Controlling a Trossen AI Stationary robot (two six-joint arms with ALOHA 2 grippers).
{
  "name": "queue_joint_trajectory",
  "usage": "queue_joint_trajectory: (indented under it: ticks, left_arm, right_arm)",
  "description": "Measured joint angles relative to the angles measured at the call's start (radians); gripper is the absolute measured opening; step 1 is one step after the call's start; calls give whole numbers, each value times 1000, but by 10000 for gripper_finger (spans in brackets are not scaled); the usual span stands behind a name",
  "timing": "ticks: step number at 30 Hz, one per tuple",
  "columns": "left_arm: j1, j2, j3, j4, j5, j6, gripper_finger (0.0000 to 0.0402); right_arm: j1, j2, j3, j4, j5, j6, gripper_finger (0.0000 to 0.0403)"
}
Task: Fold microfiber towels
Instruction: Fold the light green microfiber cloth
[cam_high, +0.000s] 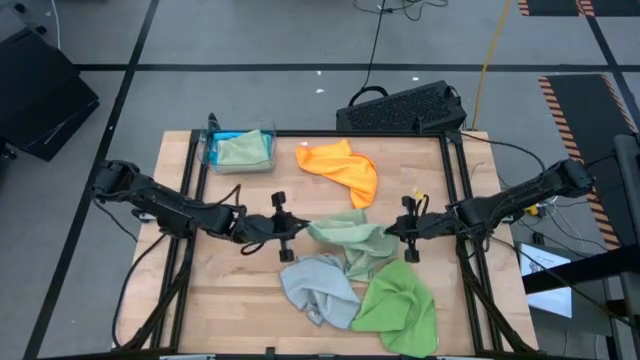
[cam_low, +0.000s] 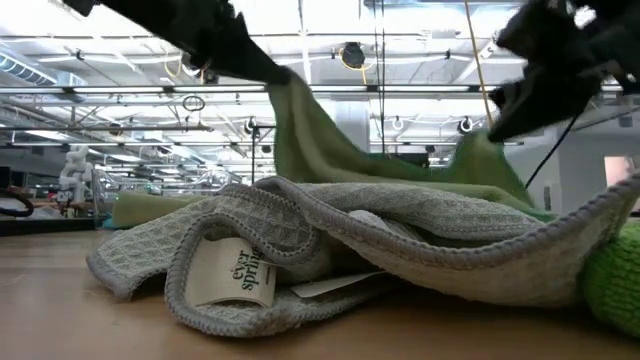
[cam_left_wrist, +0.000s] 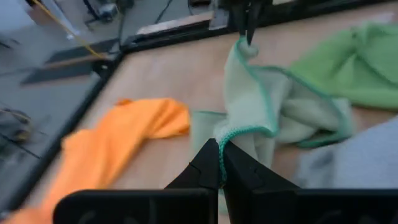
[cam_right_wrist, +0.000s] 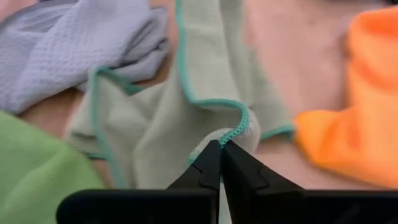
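Observation:
A pale sage green towel (cam_high: 352, 240) with a teal stitched edge lies crumpled mid-table between my two grippers. My left gripper (cam_high: 296, 234) is shut on its left end and my right gripper (cam_high: 398, 232) on its right end. In the low view both ends (cam_low: 300, 130) (cam_low: 480, 160) rise off the table while the middle sags. A light grey towel (cam_high: 315, 287) and a bright green towel (cam_high: 400, 305) lie crumpled nearer the front edge, partly under the sage one. An orange towel (cam_high: 345, 168) lies farther back. My left gripper pinches the sage towel's teal stitched edge (cam_left_wrist: 239, 132) between its two shut fingers, slanting down from the table's left. That end is raised; the cloth sags slack toward the other gripper. My right gripper pinches a teal stitched corner (cam_right_wrist: 239, 132) between its two shut fingers, slanting down from the table's right. The corner is raised and the cloth falls away slack onto the table.
At the far left corner another pale green towel (cam_high: 242, 148) lies on something bright blue (cam_high: 215, 150). A black keyboard-like object (cam_high: 405, 108) sits beyond the far edge. Black frame rails (cam_high: 460, 200) run along the table's sides.

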Motion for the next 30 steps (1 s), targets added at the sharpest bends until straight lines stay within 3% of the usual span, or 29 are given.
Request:
queue_joint_trajectory:
  ticks: [6,12,17,20,25,28,30]
  left_arm:
    - [44,-82,0,136,-97,163,10]
    - [50,-214,86,129,-58,185,10]
    - [-7,-257,204,-48,95,186,10]
    - [-56,-254,309,-135,97,211,10]
    - [-74,-217,477,-387,-45,157,10]
    - [-39,-211,517,-511,-160,74,10]
    - [-3,-213,514,-563,-166,14,10]
  right_arm:
    - [0,-29,225,-295,166,-71,2]
    - [1,-37,417,-443,233,-139,2]
    - [30,-19,561,-523,266,-162,2]
    - [46,10,661,-604,325,-177,2]
    - [48,31,802,-766,412,-113,2]
    - [46,11,829,-790,455,-90,2]
    - [38,-2,828,-787,454,-91,2]
